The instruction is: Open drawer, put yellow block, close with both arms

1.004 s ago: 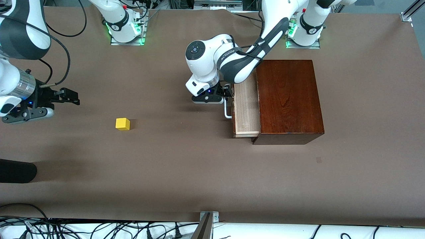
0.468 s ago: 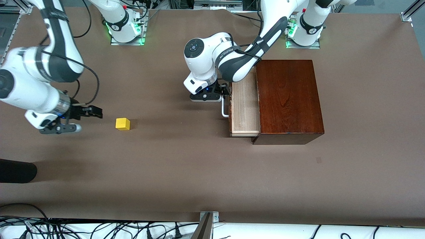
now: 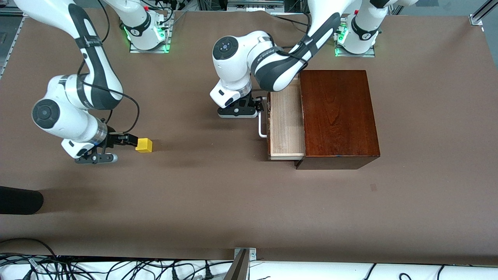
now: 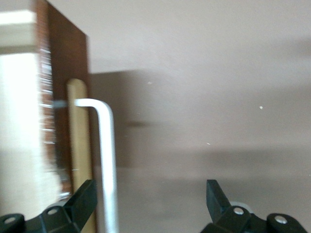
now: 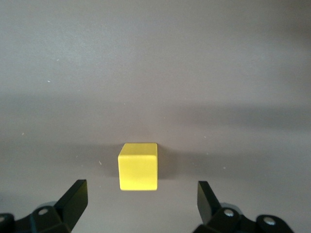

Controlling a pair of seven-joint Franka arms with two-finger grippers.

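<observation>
The drawer (image 3: 286, 124) of the dark reddish-brown wooden box (image 3: 338, 116) stands partly open and shows its pale interior. Its white bar handle (image 3: 263, 125) faces the right arm's end of the table. My left gripper (image 3: 262, 105) is open at the handle. In the left wrist view the handle (image 4: 108, 165) runs between the fingers (image 4: 82, 201) of the left gripper (image 4: 150, 199), close to one of them. The yellow block (image 3: 144, 145) sits on the table. My right gripper (image 3: 130, 139) is open, still well above it. In the right wrist view the block (image 5: 139, 166) lies ahead of the right gripper (image 5: 141, 199).
A black rounded object (image 3: 19, 200) lies at the table's edge toward the right arm's end, nearer to the front camera than the block. A metal bracket (image 3: 243, 262) and cables line the edge nearest the front camera.
My right arm has swung in and come down, bringing its gripper closer to the yellow block. My left gripper has moved toward the right arm's end and the drawer has come out farther.
</observation>
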